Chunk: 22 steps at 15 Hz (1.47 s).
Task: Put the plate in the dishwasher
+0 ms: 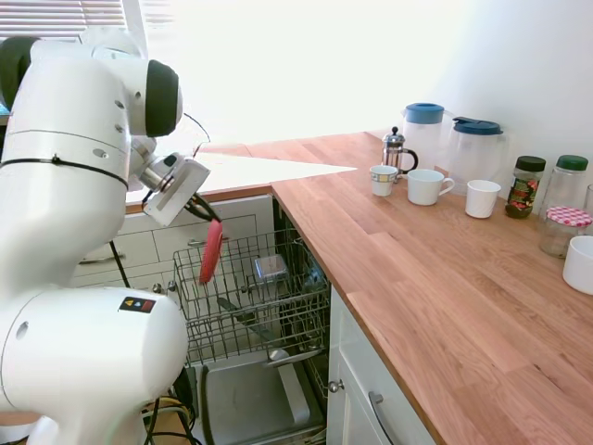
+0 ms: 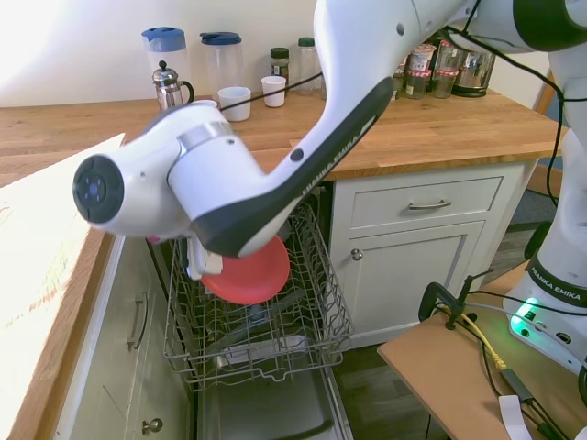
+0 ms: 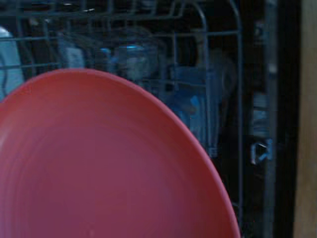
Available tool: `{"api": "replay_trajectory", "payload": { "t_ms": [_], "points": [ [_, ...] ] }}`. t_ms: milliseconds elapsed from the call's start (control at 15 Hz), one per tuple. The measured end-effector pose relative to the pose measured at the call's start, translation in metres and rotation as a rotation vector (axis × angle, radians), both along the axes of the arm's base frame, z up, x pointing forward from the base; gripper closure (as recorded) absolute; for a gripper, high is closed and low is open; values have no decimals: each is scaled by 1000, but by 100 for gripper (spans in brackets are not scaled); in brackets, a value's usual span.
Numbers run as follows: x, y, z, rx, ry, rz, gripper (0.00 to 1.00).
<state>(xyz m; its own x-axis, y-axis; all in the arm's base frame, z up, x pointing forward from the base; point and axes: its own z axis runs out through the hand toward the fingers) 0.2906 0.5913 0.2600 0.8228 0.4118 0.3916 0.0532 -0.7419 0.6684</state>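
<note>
While the gripper [image 1: 206, 215] clamps the plate [image 2: 248, 272] by its rim, the round salmon-pink disc hangs on edge over the grey wire rack [image 2: 266, 344] pulled out of the dishwasher [image 1: 255, 399]. A small grey basket [image 1: 270, 268] sits in the rack beyond it. On the wooden counter [image 1: 435, 278] stand white mugs [image 1: 428, 186], a French press [image 1: 397, 151] and two blue-lidded jugs [image 1: 424, 130], well apart from the plate.

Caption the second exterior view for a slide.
Franka gripper holds the pink plate on edge above the dishwasher's pulled-out wire rack.
</note>
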Motion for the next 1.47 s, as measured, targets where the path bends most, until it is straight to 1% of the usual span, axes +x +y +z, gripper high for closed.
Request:
{"api": "replay_trajectory", "payload": {
  "t_ms": [133, 267, 467, 533, 667, 867, 1000, 1267, 1400, 1467],
  "points": [
    [-10, 12, -29, -22, 10, 16, 100],
    [-16, 24, -50, -30, 16, 20, 100],
    [-25, 40, -62, -27, 32, -2, 100],
    [-31, 43, -66, -31, 47, -17, 0],
    [-40, 48, -79, -46, 84, -59, 0],
    [-33, 47, -95, -71, 117, -110, 0],
    [-28, 48, -93, -78, 152, -140, 0],
    [-23, 46, -95, -105, 247, -209, 0],
    [-19, 46, -88, -112, 285, -231, 0],
    [-20, 47, -82, -115, 315, -245, 0]
  ]
}}
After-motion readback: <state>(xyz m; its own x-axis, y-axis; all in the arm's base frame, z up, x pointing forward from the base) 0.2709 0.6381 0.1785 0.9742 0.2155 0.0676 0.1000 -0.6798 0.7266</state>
